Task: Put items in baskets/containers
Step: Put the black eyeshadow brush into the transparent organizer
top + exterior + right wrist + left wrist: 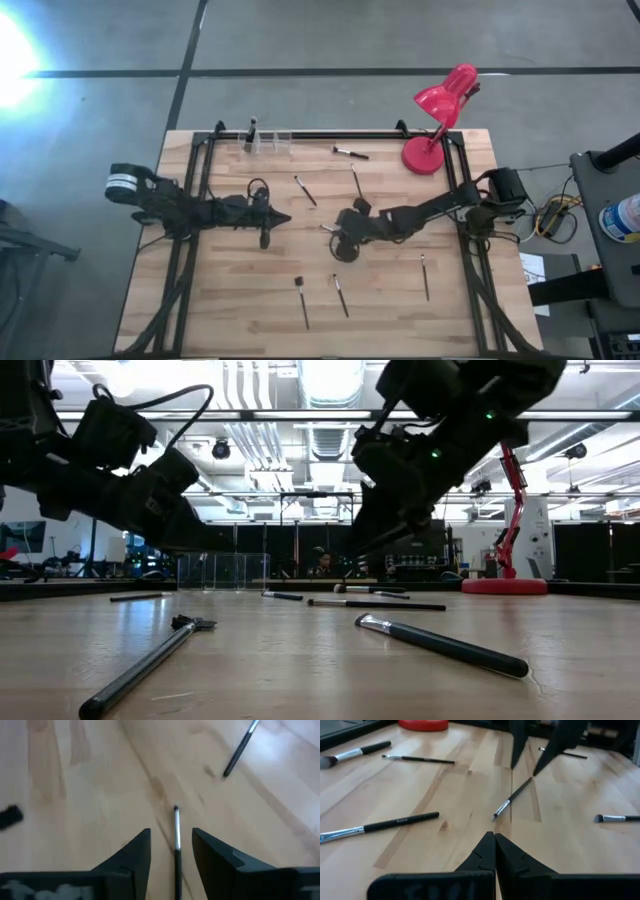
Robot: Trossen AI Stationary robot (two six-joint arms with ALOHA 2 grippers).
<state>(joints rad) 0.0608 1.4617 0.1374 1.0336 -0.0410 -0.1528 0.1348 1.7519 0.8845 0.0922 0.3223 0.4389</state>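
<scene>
While the left gripper (pixel 495 851) waits pressed together on the side of the table away from the red desk lamp (pixel 440 110), the right gripper (pixel 171 847) hangs spread over a thin makeup brush (pixel 176 835) near mid-table. That brush lies flat between the fingers, its long axis running lengthwise down the gap, so the right arm is plainly nearer. Across the back rail from the lamp sit the clear cups (pixel 268 141).
</scene>
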